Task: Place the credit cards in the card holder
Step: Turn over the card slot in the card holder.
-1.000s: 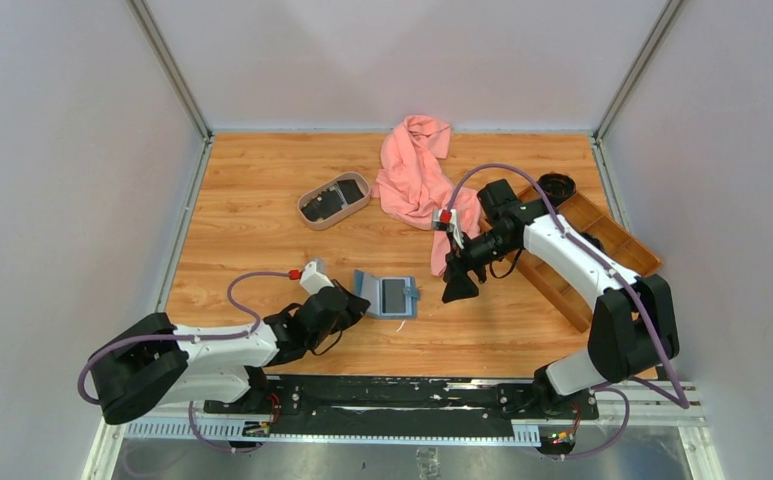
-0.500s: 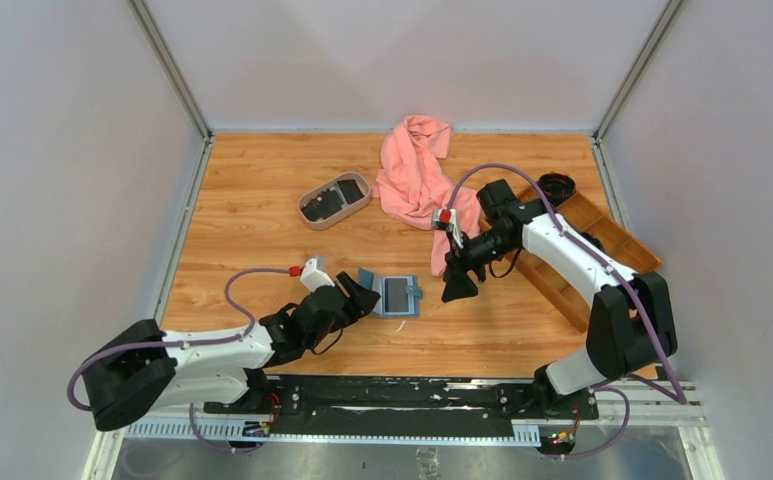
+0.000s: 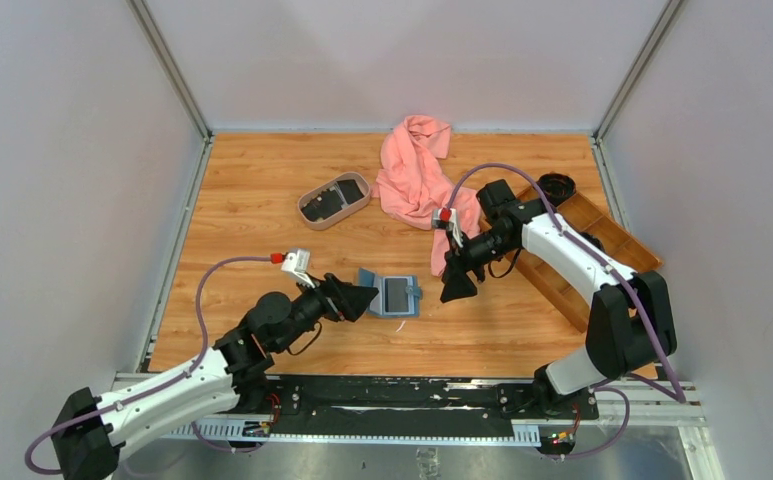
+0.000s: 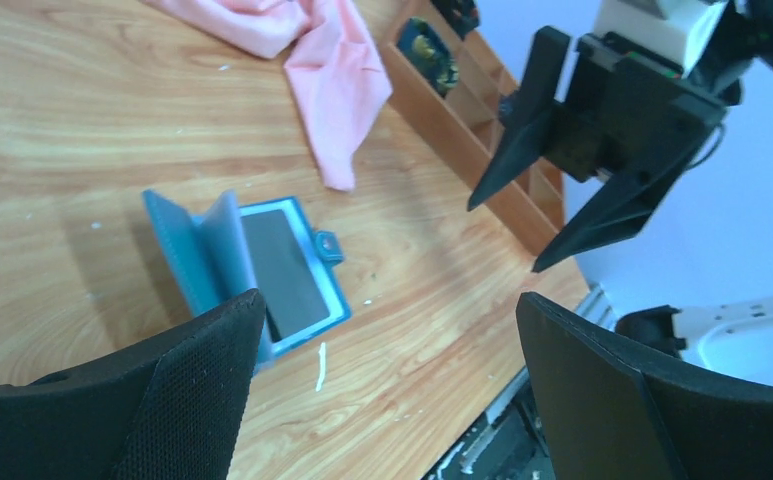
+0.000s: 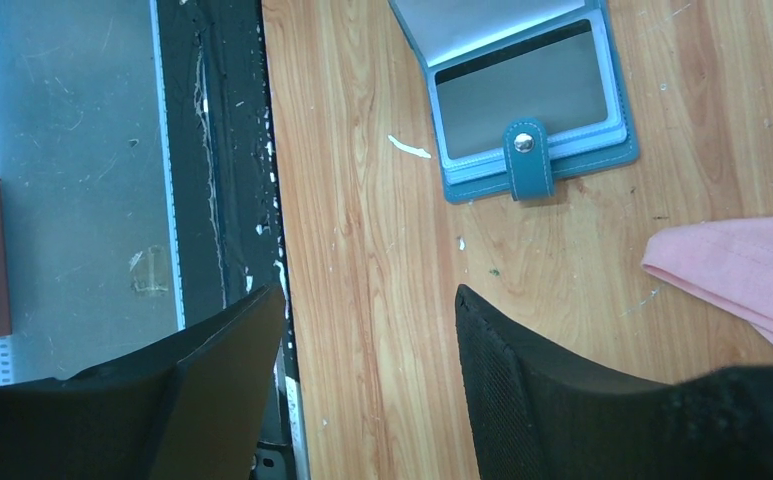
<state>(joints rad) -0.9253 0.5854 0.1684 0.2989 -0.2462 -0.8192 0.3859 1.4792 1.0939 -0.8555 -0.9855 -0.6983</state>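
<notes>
The teal card holder lies open on the table, its left flap standing up. A dark grey credit card sits in its right pocket, with the tab clasp at that edge. Black credit cards lie in the oval beige tray. My left gripper is just left of the holder, open and empty. My right gripper hangs to the holder's right, open with nothing between its fingers.
A pink cloth lies at the back middle, reaching down beside the right arm. The brown wooden compartment tray sits at the right. A small white scrap lies near the holder. The table's front edge and black rail are close by.
My left gripper has gone from shut to wide open, letting go of the holder's left flap, and that arm has drawn back and lifted. The right arm has not moved.
</notes>
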